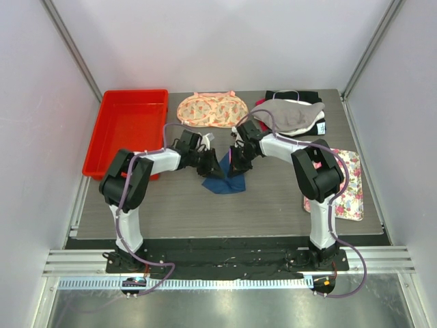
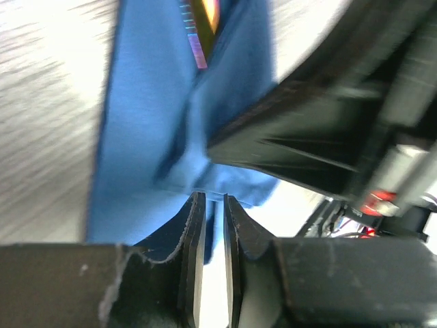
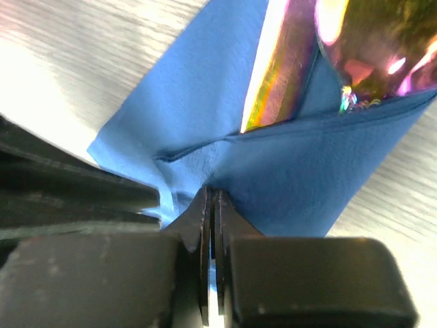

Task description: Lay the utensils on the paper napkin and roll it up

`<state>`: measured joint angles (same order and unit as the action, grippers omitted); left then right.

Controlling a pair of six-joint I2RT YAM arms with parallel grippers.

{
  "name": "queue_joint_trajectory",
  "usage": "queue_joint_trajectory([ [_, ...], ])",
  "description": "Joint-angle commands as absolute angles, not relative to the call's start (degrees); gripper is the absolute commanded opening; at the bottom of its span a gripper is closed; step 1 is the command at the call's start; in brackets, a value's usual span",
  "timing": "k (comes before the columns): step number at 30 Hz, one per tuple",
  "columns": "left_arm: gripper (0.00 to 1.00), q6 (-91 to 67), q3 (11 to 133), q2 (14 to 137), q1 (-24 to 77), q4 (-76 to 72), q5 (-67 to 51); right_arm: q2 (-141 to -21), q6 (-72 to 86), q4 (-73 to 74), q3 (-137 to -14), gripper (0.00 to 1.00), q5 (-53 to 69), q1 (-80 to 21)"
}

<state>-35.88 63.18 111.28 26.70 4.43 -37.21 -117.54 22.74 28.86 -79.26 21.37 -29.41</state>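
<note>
Right gripper (image 3: 212,195): fingers pressed together, pinching a raised fold of the thin dark blue paper napkin (image 3: 198,89) at their tips. Left gripper (image 2: 210,199): jaws parted to a narrow slit with light showing between them. The napkin's edge sits right at the tips, but I can't tell whether any of it lies between the pads.

Napkin: mid-table on the grey wood-grain tabletop (image 1: 171,205), between my two wrists. It is not flat. It is folded over and gathered into a pointed wedge.

Utensils: slender cutlery with glossy purple-pink and orange handles (image 3: 287,68), tucked inside the fold with the ends poking out past the napkin's edge. The views are too close to count the pieces.

Step, as I judge it: the cutlery is already on the napkin and the wrapping is under way. So far it is a loose fold, not a roll.

Next move calls for:
- my right hand to pin the fold while the left takes a proper hold on the free flap;
- the flap to be turned over the handles and kept snug;
- a gentle pull, since thin paper may tear;
- a level bundle, so the cutlery doesn't slide out the open end.
</note>
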Motion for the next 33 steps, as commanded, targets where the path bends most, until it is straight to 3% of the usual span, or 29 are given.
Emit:
queue_joint_trajectory([
  [1, 0.21, -37.9, 62.3, 106.8, 28.3, -1.2, -39.6, -123.4, 22.0, 32.5, -75.8, 0.01, 15.9, -29.5],
  [10, 0.17, -43.4, 60.9, 111.2, 29.0, -5.3, -38.5, -123.1, 22.9, 32.4, -75.0, 0.01, 15.7, -29.3],
  [17, 0.11, -37.5, 62.0, 115.1, 28.8, 4.5, -32.1, -119.9, 23.8, 31.6, -76.5, 0.01, 18.9, -28.8],
  [21, 0.08, -34.4, 62.6, 116.4, 28.5, 9.6, -29.6, -116.4, 23.2, 31.7, -79.4, 0.15, 21.1, -28.2],
  [25, 0.06, -32.4, 63.1, 116.4, 28.5, 11.9, -29.0, -113.6, 20.6, 33.4, -83.4, 0.23, 19.9, -28.2],
  [33, 0.06, -32.7, 63.8, 116.5, 28.4, 11.3, -29.6, -115.1, 18.3, 37.7, -87.9, 0.15, 17.5, -29.1],
])
